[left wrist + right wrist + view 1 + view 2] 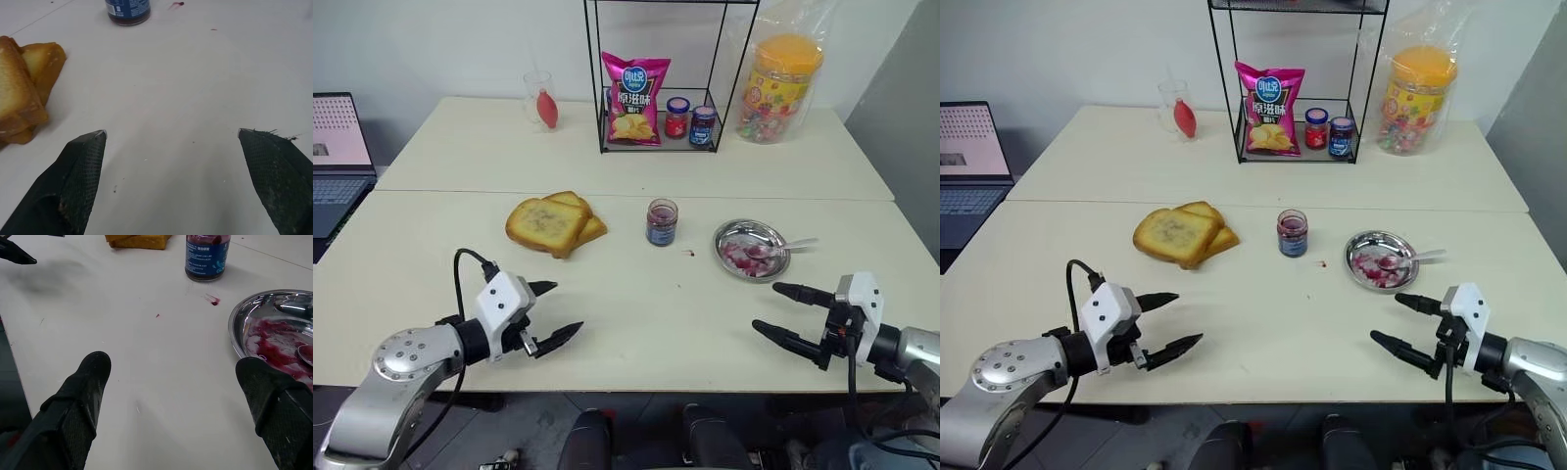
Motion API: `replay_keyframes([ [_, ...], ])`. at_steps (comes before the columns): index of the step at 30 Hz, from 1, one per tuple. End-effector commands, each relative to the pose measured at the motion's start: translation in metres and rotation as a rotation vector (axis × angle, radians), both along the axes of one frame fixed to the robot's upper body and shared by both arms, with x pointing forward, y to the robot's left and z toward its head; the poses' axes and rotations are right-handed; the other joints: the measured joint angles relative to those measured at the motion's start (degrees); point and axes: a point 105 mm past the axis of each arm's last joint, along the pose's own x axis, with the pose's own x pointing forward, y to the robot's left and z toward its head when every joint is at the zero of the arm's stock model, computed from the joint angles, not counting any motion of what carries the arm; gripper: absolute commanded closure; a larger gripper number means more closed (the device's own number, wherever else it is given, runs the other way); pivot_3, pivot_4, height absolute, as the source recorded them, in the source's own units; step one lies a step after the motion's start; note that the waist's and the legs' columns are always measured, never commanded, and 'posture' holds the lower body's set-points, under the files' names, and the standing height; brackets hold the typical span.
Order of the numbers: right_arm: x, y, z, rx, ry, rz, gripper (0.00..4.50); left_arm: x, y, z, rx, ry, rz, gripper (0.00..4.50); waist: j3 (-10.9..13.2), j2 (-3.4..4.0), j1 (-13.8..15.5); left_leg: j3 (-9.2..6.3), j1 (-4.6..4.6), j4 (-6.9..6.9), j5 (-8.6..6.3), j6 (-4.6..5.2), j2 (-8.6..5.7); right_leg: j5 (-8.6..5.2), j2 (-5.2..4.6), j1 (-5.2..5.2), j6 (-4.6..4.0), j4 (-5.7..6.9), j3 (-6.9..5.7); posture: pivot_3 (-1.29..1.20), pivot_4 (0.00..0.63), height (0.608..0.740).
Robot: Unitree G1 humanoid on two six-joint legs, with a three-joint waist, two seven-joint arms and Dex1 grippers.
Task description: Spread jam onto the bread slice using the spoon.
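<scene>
I see the spoon (781, 247) in the steel dish (734, 235), right of centre, handle pointing right; my right gripper (790, 313), fingers spread empty, is nearer than my left gripper (551, 311), also spread.

An office or lab test room is indicated: two plain cream benches (607, 323) pushed together, an open laptop (337, 147), a bare white wall, snacks staged on a wire rack (656, 73).

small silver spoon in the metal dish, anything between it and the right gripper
Nothing visible does. The small shiny silver spoon lies in the round metal dish smeared with purple-red jam, just beyond the open right gripper, with only bare cream table between. The small glass jam jar stands off to the side.
</scene>
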Motion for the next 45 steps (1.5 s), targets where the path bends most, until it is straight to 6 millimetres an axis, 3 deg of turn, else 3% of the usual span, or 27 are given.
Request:
replay_keyframes([
  [1, -0.001, 0.000, 0.014, -0.007, -0.065, 0.001, 0.04, 0.001, -0.011, 0.012, -0.013, -0.060, -0.048, 0.00, 0.0, 0.00, 0.0, 0.00, 0.00, 0.00, 0.00, 0.00, 0.00, 0.00, 0.00, 0.00, 0.00, 0.00, 0.00, 0.00, 0.150, 0.740],
  [14, -0.002, 0.006, 0.017, -0.001, -0.063, 0.012, 0.04, 0.013, -0.009, 0.008, -0.002, -0.115, 0.020, 0.00, 0.0, 0.00, 0.0, 0.04, 0.02, 0.01, 0.00, 0.00, -0.01, 0.01, 0.00, 0.00, 0.02, 0.02, 0.04, 0.00, 0.150, 0.740],
  [17, -0.001, 0.011, 0.018, 0.008, -0.063, 0.025, 0.04, 0.008, -0.011, 0.013, -0.057, -0.113, -0.032, 0.00, 0.0, 0.00, 0.0, 0.05, 0.03, 0.02, 0.00, 0.00, 0.00, 0.01, 0.02, 0.00, 0.03, 0.02, 0.05, 0.00, 0.150, 0.740],
  [21, 0.002, 0.015, 0.023, 0.010, -0.084, 0.025, 0.04, 0.016, 0.001, 0.017, -0.043, -0.195, 0.040, 0.00, 0.0, 0.00, 0.0, 0.08, 0.02, 0.01, 0.00, 0.00, 0.01, 0.01, 0.01, -0.01, 0.02, 0.01, 0.06, 0.00, 0.150, 0.740],
  [24, 0.008, 0.021, 0.030, 0.014, -0.101, 0.022, 0.04, 0.032, 0.015, 0.021, -0.066, -0.259, 0.179, 0.00, 0.0, 0.01, 0.0, 0.07, 0.02, 0.01, 0.00, 0.00, 0.01, 0.02, 0.02, -0.01, 0.03, 0.01, 0.06, 0.00, 0.150, 0.740],
  [29, 0.026, 0.040, 0.054, 0.046, -0.125, 0.008, 0.04, 0.066, 0.062, 0.032, -0.336, -0.271, 0.626, 0.00, 0.0, -0.01, 0.0, 0.10, 0.03, 0.14, 0.00, 0.00, 0.00, 0.14, 0.04, 0.00, 0.24, 0.09, 0.12, 0.00, 0.150, 0.740],
  [34, 0.034, 0.056, 0.060, -0.010, -0.090, 0.033, 0.04, 0.088, 0.099, 0.023, -0.578, -0.169, 0.945, 0.00, 0.0, -0.05, 0.0, 0.04, 0.01, 0.12, 0.00, 0.00, 0.00, 0.38, 0.12, 0.02, 0.65, 0.04, 0.09, 0.00, 0.150, 0.740],
  [38, 0.037, 0.063, 0.063, -0.037, -0.088, 0.052, 0.04, 0.099, 0.098, 0.015, -0.702, -0.077, 1.012, 0.00, 0.0, -0.13, 0.0, -0.02, -0.09, 0.11, 0.00, -0.01, -0.02, 0.40, 0.13, -0.01, 0.69, -0.04, 0.04, 0.00, 0.150, 0.740],
  [45, 0.039, 0.071, 0.069, -0.049, -0.116, 0.080, 0.04, 0.117, 0.072, -0.003, -0.835, 0.124, 1.003, 0.00, 0.0, -0.14, 0.1, -0.02, -0.09, 0.12, -0.01, -0.02, -0.03, 0.44, 0.12, 0.01, 0.75, -0.09, 0.04, 0.00, 0.150, 0.740],
])
